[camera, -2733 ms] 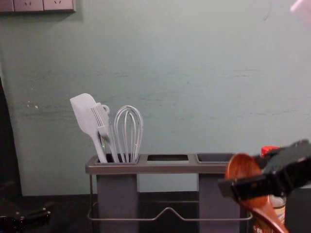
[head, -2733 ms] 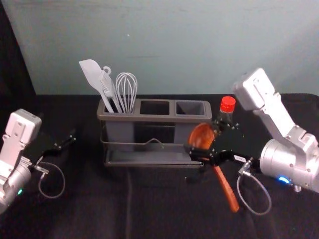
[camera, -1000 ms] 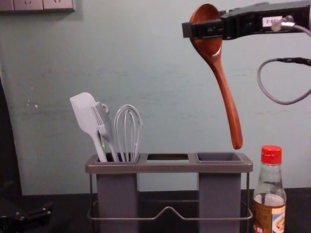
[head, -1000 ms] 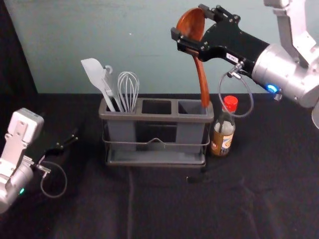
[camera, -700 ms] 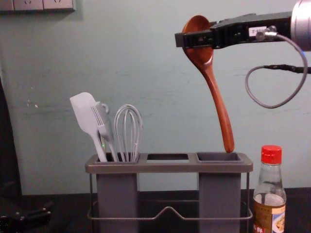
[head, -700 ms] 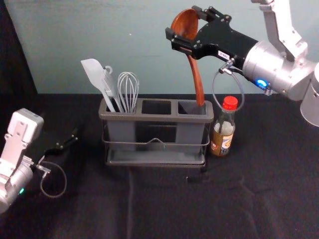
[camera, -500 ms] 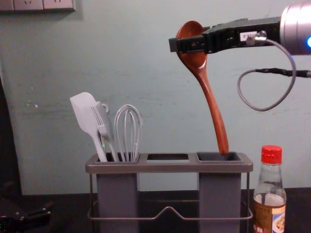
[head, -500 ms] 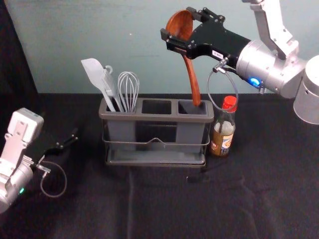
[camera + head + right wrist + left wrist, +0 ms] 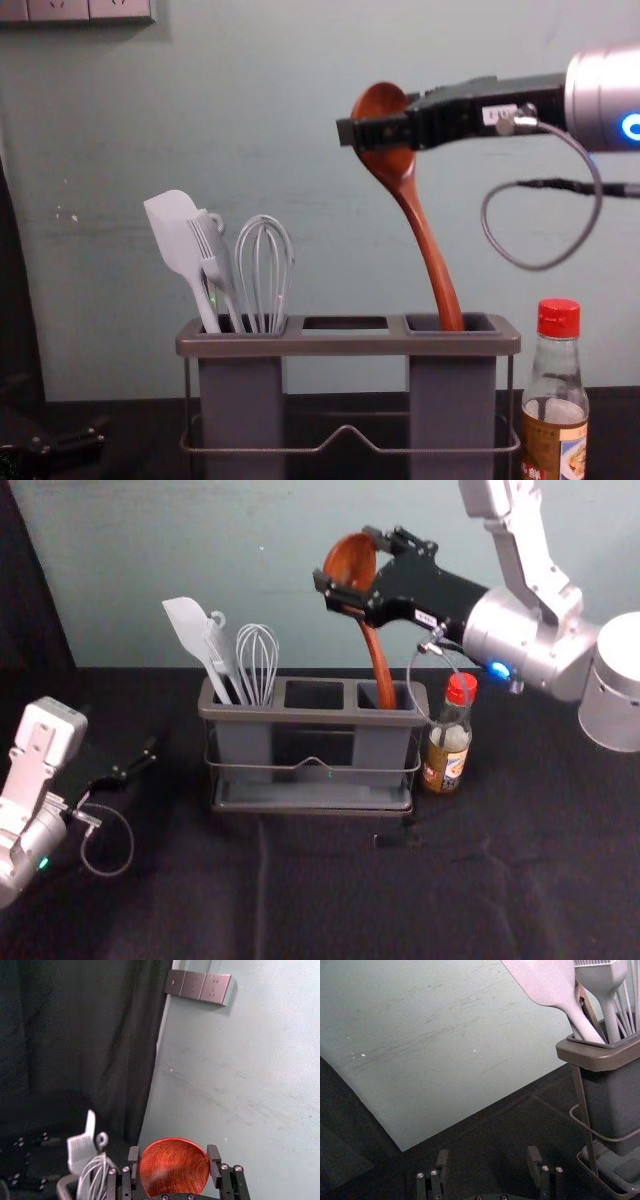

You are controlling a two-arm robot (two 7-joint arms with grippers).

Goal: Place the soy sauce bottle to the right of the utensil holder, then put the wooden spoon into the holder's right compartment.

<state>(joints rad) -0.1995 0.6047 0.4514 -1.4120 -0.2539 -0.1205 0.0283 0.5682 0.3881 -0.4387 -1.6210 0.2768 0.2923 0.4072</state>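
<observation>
We see the right gripper (image 9: 346, 558) with its jaws clamped across the bowl of the wooden spoon (image 9: 373, 652), above the utensil holder (image 9: 300, 718). The spoon leans, bowl up; its handle tip is hidden inside the right compartment (image 9: 402, 694), and we cannot tell how deep. Just right of the holder the soy sauce bottle (image 9: 446, 756) stands upright, its base cut off in the chest view. Spatula (image 9: 186, 626), brush (image 9: 208, 250) and whisk (image 9: 257, 660) fill the left compartment, lower ends hidden. Well left, the dark left gripper (image 9: 137, 763) has its jaws apart.
</observation>
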